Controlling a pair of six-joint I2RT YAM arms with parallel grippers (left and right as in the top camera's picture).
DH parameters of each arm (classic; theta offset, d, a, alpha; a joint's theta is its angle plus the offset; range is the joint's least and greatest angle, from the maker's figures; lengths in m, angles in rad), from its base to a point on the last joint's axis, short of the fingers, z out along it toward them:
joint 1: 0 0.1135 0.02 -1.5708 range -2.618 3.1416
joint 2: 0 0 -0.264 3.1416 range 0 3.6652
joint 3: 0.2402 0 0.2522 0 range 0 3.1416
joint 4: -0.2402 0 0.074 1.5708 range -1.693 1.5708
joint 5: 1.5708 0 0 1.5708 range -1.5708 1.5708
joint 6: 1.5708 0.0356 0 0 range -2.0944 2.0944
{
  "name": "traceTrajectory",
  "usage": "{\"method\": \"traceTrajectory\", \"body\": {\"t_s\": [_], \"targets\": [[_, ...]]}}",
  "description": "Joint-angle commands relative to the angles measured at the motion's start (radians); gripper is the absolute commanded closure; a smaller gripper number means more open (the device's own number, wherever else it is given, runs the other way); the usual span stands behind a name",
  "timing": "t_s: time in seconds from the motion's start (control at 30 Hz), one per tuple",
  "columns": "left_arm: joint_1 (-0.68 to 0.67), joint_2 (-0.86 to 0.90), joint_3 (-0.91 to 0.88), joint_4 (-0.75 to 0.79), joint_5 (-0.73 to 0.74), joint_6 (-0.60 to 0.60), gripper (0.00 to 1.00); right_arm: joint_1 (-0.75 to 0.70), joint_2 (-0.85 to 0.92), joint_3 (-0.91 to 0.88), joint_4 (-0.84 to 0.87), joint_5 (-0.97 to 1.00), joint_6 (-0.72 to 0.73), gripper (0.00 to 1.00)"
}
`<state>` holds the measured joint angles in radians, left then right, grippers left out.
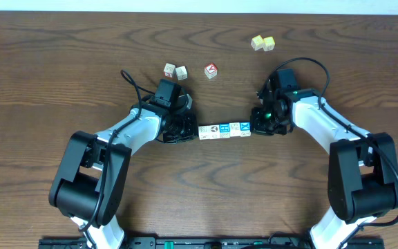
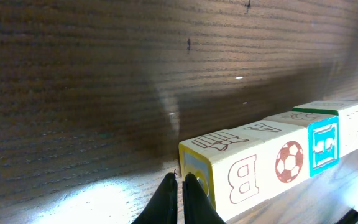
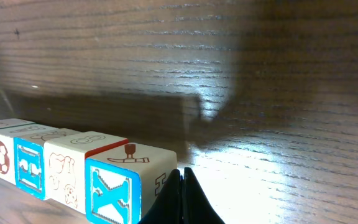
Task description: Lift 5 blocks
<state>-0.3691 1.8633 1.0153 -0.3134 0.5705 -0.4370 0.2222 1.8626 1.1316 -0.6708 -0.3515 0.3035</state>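
Both claws are closed completely, with the two fingers of each pressed together and nothing between them. The left claw [image 1: 193, 130] pushes its closed tip against one end of the five blocks [image 1: 224, 129]. The right claw [image 1: 254, 127] pushes against the other end, so the row is squeezed between them. The row stands in one straight line near the middle of the surface [image 1: 47, 55], with each block touching the next. The overhead view alone shows the other things. A pair of yellow cubes [image 1: 262, 43] sits close to the far edge toward the right. A red-faced cube [image 1: 211, 70] and two cream cubes [image 1: 175, 70] lie between the row and that edge, all well apart from the claws. The wrist views give what the overhead cannot: the printed faces and the contact itself. In the left wrist view the left claw [image 2: 180, 186] meets the yellow-edged end face of the block with a B [image 2: 241, 177], and beside it is a football block [image 2: 289, 160]. In the right wrist view the right claw [image 3: 182, 177] touches the block with a blue X [image 3: 114, 190]. A dark shadow lies on the wood behind the row, but whether the row rests on the surface or hangs above it I cannot tell.
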Motion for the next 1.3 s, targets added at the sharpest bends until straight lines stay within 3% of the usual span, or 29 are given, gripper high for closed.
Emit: {"method": "traceTrajectory", "body": {"t_s": [0.0,1.27], "targets": [[-0.008,0.006,-0.003,0.006,0.066,0.007,0.93,0.023,-0.021,0.027,-0.008,-0.076,-0.001,0.99],[-0.008,-0.08,-0.003,0.005,0.074,0.006,0.93,0.028,-0.021,0.055,-0.032,-0.113,-0.001,0.99]]}}
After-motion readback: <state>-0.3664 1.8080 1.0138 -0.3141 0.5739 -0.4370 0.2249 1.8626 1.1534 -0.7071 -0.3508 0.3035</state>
